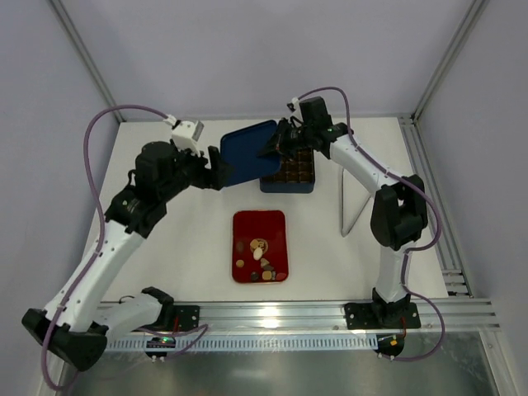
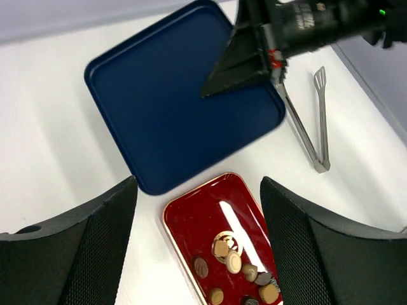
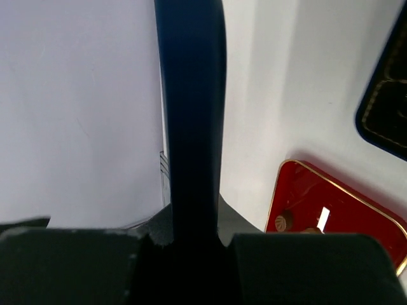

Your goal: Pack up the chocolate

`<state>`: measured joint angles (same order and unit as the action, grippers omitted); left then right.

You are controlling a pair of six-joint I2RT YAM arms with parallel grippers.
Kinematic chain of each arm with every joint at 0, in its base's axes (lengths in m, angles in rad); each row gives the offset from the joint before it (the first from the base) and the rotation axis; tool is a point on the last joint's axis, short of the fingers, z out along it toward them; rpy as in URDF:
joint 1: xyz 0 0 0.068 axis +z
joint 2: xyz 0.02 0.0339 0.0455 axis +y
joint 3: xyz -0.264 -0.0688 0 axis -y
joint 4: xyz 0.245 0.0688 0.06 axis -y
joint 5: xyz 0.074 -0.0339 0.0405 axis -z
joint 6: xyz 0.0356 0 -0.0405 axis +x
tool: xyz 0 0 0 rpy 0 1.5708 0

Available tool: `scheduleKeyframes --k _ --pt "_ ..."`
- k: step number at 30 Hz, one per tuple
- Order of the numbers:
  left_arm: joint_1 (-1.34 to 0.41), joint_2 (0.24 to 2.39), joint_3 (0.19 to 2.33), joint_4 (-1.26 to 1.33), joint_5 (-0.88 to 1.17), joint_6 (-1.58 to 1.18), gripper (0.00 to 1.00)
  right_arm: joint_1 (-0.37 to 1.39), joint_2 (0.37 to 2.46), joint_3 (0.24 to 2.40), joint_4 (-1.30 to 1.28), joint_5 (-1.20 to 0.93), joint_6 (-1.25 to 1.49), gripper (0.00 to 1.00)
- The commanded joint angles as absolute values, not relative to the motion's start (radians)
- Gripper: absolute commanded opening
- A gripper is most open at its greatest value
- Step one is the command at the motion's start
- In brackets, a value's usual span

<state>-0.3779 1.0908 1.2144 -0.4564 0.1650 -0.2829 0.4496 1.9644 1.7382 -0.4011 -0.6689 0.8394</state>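
Several small chocolate pieces (image 1: 261, 252), brown, tan and cream, lie in the near half of the flat red tray (image 1: 259, 224); they also show in the left wrist view (image 2: 236, 262). My right gripper (image 1: 276, 147) is shut on the edge of a flat dark blue lid (image 1: 246, 153) and holds it tilted above the table, beside the dark blue box (image 1: 288, 175). In the right wrist view the lid (image 3: 191, 121) runs edge-on between the jaws of that gripper (image 3: 191, 236). My left gripper (image 1: 220, 172) is open and empty at the lid's left corner, its fingers (image 2: 95, 235) spread above the bare table.
Metal tongs (image 1: 355, 206) lie on the white table right of the box; they also show in the left wrist view (image 2: 313, 130). The box holds dark grid compartments. Frame posts and a rail stand along the right side.
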Motion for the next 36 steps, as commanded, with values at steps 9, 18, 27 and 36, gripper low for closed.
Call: scheduleKeyframes --k 9,18,27,36 --pt "-1.017 1.149 1.175 -0.370 -0.590 0.133 0.82 0.368 1.940 1.893 -0.675 -0.703 0.834 0.04" --pt "-1.186 1.270 1.109 -0.137 -0.773 0.428 0.85 0.362 1.944 1.930 -0.741 -0.719 0.830 0.04" --pt "-1.187 1.367 1.037 0.110 -0.871 0.699 0.85 0.364 1.898 1.879 -0.730 -0.721 0.844 0.04" --pt "-1.105 1.428 1.032 0.235 -0.856 0.776 0.83 0.364 1.839 1.841 -0.732 -0.729 0.839 0.04"
